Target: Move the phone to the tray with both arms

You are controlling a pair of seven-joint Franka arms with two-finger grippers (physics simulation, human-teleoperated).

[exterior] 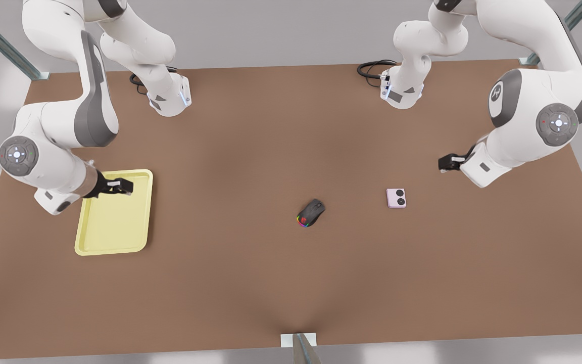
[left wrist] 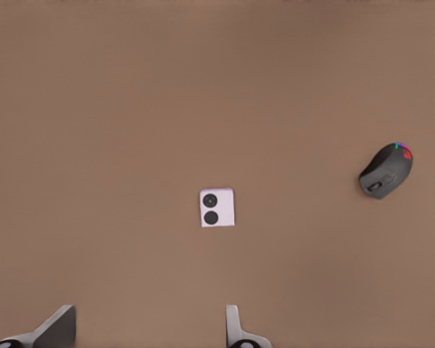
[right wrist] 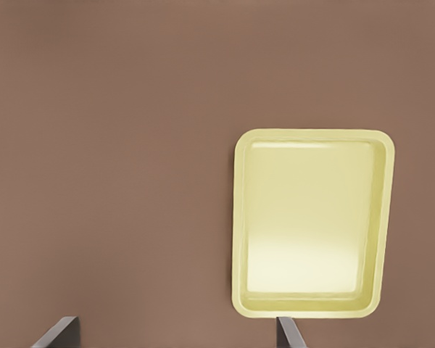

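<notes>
The pale pink phone [exterior: 396,197] lies flat on the brown table, two dark circles on its face, right of centre in the front view. My left gripper [exterior: 446,164] hovers above the table to the phone's far right side, open and holding nothing. In the left wrist view the phone [left wrist: 217,208] lies ahead of the open gripper [left wrist: 145,335]. The yellow tray [exterior: 114,227] sits at the front view's left with nothing in it. My right gripper [exterior: 125,187] hangs open over the tray's far end. The right wrist view has the tray [right wrist: 312,217] beyond the gripper [right wrist: 174,337].
A black mouse [exterior: 311,212] with rainbow lights lies between phone and tray, also in the left wrist view as the mouse [left wrist: 386,170]. Both arm bases [exterior: 170,98] stand at the table's far edge. A small bracket [exterior: 298,341] sits at the near edge.
</notes>
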